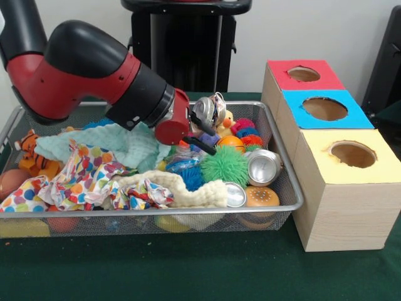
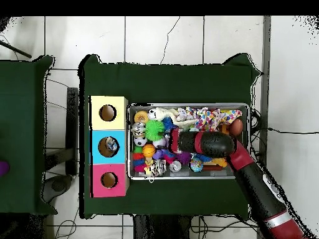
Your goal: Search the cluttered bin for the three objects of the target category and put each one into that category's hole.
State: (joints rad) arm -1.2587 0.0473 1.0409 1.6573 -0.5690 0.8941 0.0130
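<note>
Wire-mesh bin (image 1: 285,182) sits on the green table, packed with toys and cloths. Just to its right stands the row of three boxes, each with a hole on top: red hole (image 1: 304,74) farthest, blue hole (image 1: 324,108) in the middle and yellow hole (image 1: 353,153) nearest. In the overhead view something pale shows inside the blue hole; the other two look empty.

The gripper (image 1: 199,133) is down among the clutter at the bin's middle-right. It is close to an orange ball (image 1: 230,142) and a shiny metal cup (image 1: 205,110), and just above a green spiky ball (image 1: 224,164). The claw is open and holds nothing, though the wrist and the toys crowd it.

The step in hand looks like a search and pick in this right-hand pile. To do it well, settle on one toy and come straight down on it. Avoid the teal cloth (image 1: 125,144) and the spotted cloth (image 1: 81,175) to the left, which would likely snag and drag. Round balls may roll out of a loose grip, so centre on them. Lift clear of the rim before carrying right to the boxes.
</note>
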